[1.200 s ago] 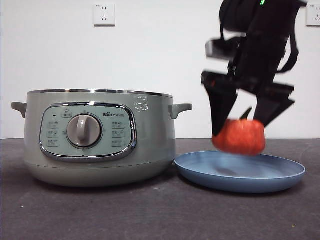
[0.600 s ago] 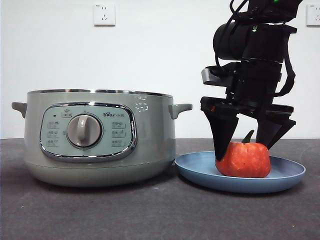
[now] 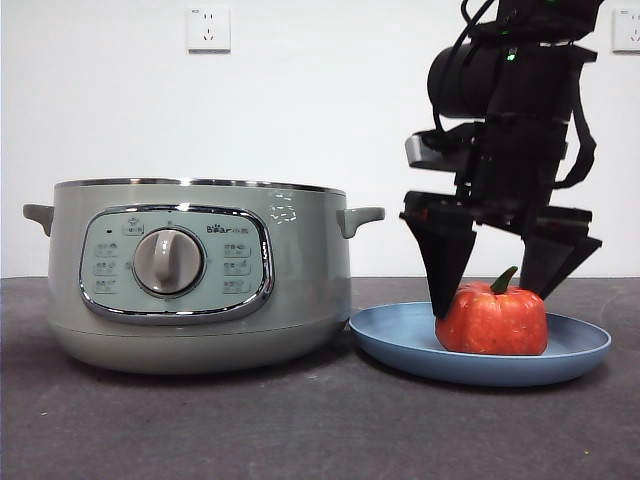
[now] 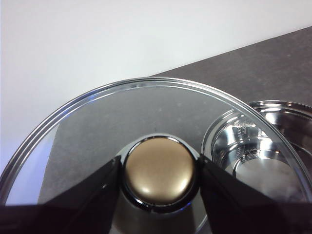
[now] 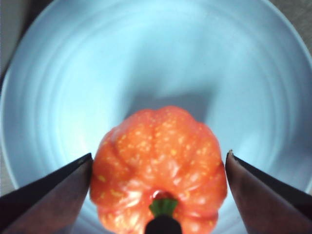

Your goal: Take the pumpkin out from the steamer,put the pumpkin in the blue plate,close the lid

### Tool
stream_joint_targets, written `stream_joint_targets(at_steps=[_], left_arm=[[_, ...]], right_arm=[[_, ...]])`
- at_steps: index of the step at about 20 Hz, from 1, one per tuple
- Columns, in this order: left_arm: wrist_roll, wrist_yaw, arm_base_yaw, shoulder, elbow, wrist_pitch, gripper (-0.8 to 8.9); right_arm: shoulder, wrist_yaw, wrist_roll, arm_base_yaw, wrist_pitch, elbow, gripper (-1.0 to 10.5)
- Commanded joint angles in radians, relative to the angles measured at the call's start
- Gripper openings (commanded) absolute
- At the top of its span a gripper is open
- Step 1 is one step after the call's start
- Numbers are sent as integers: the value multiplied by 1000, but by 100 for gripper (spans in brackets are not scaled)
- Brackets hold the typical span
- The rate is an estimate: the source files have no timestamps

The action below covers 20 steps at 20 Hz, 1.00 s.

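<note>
The orange pumpkin [image 3: 492, 320] with its green stem sits on the blue plate [image 3: 400, 345], right of the sage-green steamer [image 3: 200, 275]. My right gripper [image 3: 492, 300] hangs over it, jaws open and standing either side of the pumpkin [image 5: 158, 165], just clear of its flanks. The plate [image 5: 73, 73] fills the right wrist view under my right gripper [image 5: 158, 158]. My left gripper [image 4: 158, 170] is shut on the round knob of the glass lid [image 4: 97, 126], holding it beside the open steamer [image 4: 273, 141]. The steamer has no lid on it in the front view.
The dark table [image 3: 300, 430] runs in front of the steamer and plate. A white wall with a socket [image 3: 208, 28] stands behind. The steamer's right handle [image 3: 362, 217] reaches toward the plate.
The pumpkin came down from mid-air onto the plate. The right gripper's jaws then spread off it. The steamer has not moved.
</note>
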Motion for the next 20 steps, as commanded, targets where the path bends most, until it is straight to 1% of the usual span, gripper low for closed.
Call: stream_joint_targets(at_steps=[1,4,7,9,17,20], left_arm=[[-10,26,-2,-11,7,51,-9],[-14,29,-2,11,7,51,-9],[-29,119,-2,59,7,58,-9],[-33,167,-2,121,7,81,-9],[-33,367,-2,435,7,306,-9],[-41,433,-3,538,7,370,-9]], right_arm=[[-49,-1,-1,2,-3,-8,450],[-118,-1,-1,2,-30,-9,450],[-208,-1,0,2,-63,-9,446],[-290,-1,3,2,-80,-9,445],[-624,1,6,2,-189,-9,441],[-704,3,6,2,-218,-9,441]])
